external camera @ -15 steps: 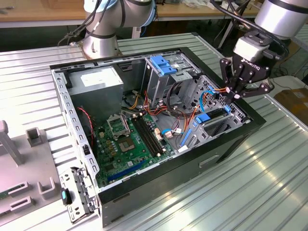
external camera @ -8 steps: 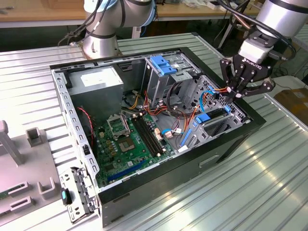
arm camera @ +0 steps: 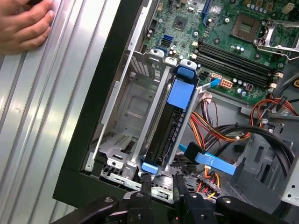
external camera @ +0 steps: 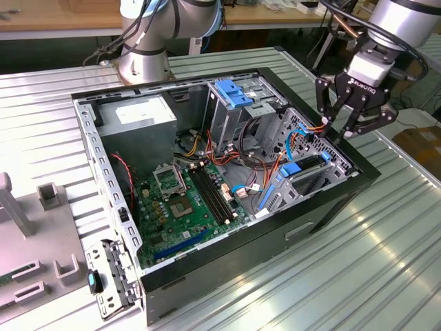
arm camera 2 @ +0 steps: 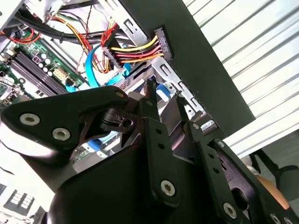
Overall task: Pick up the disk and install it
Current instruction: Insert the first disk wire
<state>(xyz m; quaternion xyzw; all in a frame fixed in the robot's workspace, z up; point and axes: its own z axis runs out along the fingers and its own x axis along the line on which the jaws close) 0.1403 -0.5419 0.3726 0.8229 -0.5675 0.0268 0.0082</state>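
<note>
The gripper [external camera: 339,135] of a robot arm hovers over the drive end of an open desktop computer case [external camera: 227,258], which lies on its side on a ribbed metal table [external camera: 386,241]. Its fingers stand a narrow gap apart with nothing between them, as both wrist views show [arm camera 2: 164,93] [arm camera: 162,183].

The disk [arm camera: 167,128] sits on edge in the lower drive cage [arm camera: 124,109], in the corner of the case on the exterior view's right, directly beneath the gripper. In the exterior view the disk [external camera: 307,165] appears as a dark slab with a blue rail, just inside the case wall. Its long axis runs from that wall, where the fingertips hang just off its near end, toward the motherboard [arm camera: 224,42]. The rounded blue end of its carrier points at the board. Its broad faces are vertical, and one narrow edge faces up out of the case.

A bare slot of the cage lies beside the disk, on the side nearer the case's outer wall. A flat blue data cable [arm camera: 210,161] crosses just past the disk's near end, next to a bundle of red, yellow and orange power wires [arm camera 2: 135,51].

Further inside the case, a blue plastic bracket [external camera: 231,93] tops the tall drive cage, and the grey power supply [external camera: 141,117] fills the far corner. A person's hand [arm camera: 23,23] is over the table outside the case, well apart from the gripper.
</note>
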